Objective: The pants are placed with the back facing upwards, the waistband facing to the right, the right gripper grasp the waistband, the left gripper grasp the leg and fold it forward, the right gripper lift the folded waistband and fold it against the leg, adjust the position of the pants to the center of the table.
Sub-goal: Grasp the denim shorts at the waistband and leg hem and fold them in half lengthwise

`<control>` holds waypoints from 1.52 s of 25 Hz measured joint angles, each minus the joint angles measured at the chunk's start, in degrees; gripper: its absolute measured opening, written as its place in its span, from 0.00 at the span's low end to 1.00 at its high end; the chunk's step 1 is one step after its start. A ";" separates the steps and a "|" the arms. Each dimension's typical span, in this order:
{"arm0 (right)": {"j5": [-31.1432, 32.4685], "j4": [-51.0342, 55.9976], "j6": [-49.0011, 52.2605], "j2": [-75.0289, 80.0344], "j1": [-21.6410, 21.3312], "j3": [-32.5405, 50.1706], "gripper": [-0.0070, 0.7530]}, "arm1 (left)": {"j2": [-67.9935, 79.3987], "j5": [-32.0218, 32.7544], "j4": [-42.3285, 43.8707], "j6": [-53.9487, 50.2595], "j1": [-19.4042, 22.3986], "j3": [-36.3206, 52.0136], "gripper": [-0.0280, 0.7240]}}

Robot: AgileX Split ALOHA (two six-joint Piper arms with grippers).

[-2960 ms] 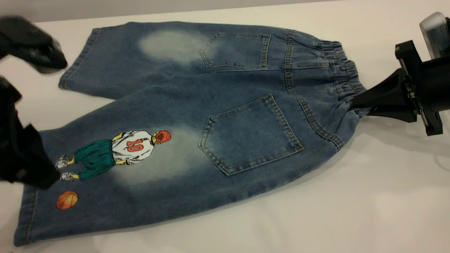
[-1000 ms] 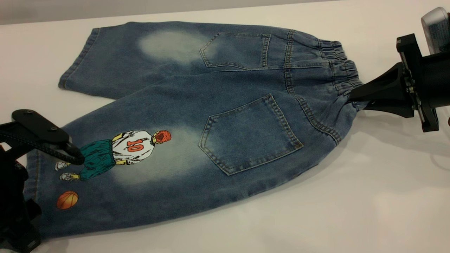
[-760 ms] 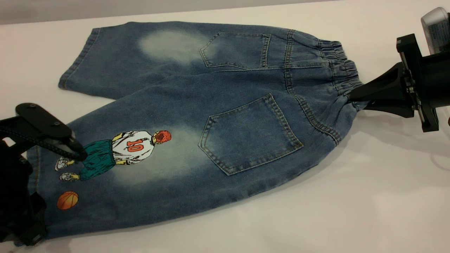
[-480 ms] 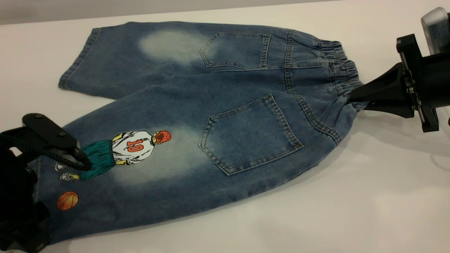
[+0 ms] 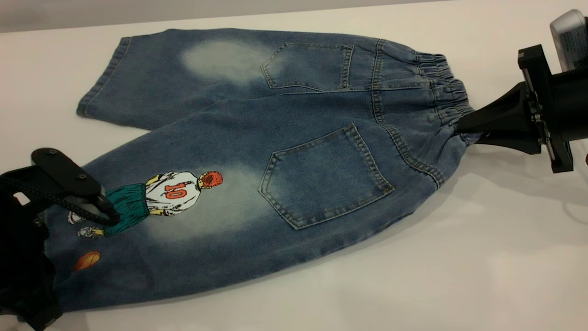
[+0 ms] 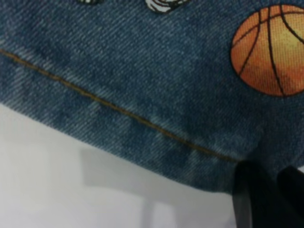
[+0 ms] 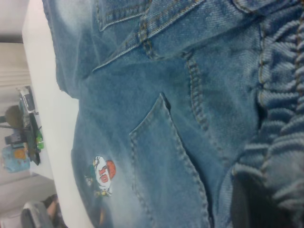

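The pants (image 5: 294,115) lie back up on the table (image 5: 459,257), with the ruffled waistband (image 5: 441,87) at the right. My right gripper (image 5: 461,128) is shut on the waistband's near end, which bunches into its black fingers (image 7: 251,199). My left gripper (image 5: 98,214) is at the hem of the printed leg (image 5: 183,230). Its camera mount hangs over the player's feet, and the fabric puckers by the ball print (image 5: 87,260). In the left wrist view a black finger (image 6: 251,199) presses on the stitched hem near the orange ball (image 6: 268,50). The other finger shows beside the first.
The unprinted leg (image 5: 151,78) lies flat at the back left. The table's far edge (image 5: 275,14) runs along the top of the exterior view. Bare table (image 5: 413,285) lies in front of the pants. Clutter (image 7: 23,123) stands beyond the table's edge.
My left gripper came down onto the printed leg's hem and edged inward. The hem has risen a little and the ball print looks squashed. The right gripper has not moved.
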 joint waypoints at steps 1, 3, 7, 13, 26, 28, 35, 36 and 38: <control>0.57 -0.07 0.10 0.00 0.00 0.13 0.06 | -0.08 0.55 -0.07 0.00 0.00 -0.32 0.14; 2.54 -0.15 0.16 0.00 0.00 0.53 0.06 | -0.88 2.76 -0.85 0.04 0.00 -1.62 0.14; 5.24 -0.31 0.92 -0.05 0.00 2.44 0.06 | -4.86 7.77 -0.91 0.04 -0.05 -4.21 0.11; 5.18 1.48 -3.75 -0.11 -2.59 9.33 0.06 | -14.91 10.75 -0.73 0.04 -0.05 -4.15 0.11; 11.63 1.13 -8.69 -1.16 -4.70 24.61 0.06 | -37.41 14.31 1.11 0.47 0.00 -4.70 0.11; 11.63 1.23 -8.69 -2.15 -4.70 24.61 0.06 | -38.84 13.42 1.65 0.47 0.00 -5.54 0.11; 11.63 0.92 -8.69 -7.76 -4.70 22.57 0.06 | -38.65 10.02 3.13 0.06 0.00 -10.34 0.11; 11.63 0.92 -8.69 -8.50 -4.64 22.00 0.06 | -38.65 10.19 3.20 0.06 0.00 -11.17 0.11; 11.63 0.92 -8.69 -9.75 -4.59 20.61 0.06 | -38.65 10.26 4.21 0.06 0.00 -12.62 0.11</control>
